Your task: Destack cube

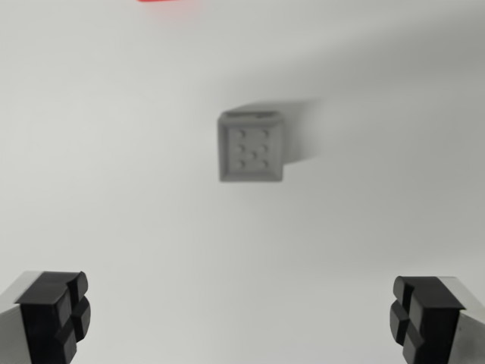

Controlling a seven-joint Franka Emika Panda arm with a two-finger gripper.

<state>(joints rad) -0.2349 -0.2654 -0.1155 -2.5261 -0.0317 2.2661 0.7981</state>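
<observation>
Fingers (242,318) spread wide at the frame's lower corners, empty, above a white bench (114,189). Grey studded cube (251,146) sits blurred at upper centre, well apart; a red blur (163,2) touches the top edge.

— What sort of place was it?
— Looked like a lab bench: bare white tabletop (114,167), one grey test cube (251,148), black rubber fingertips (57,315) at the edges.
</observation>
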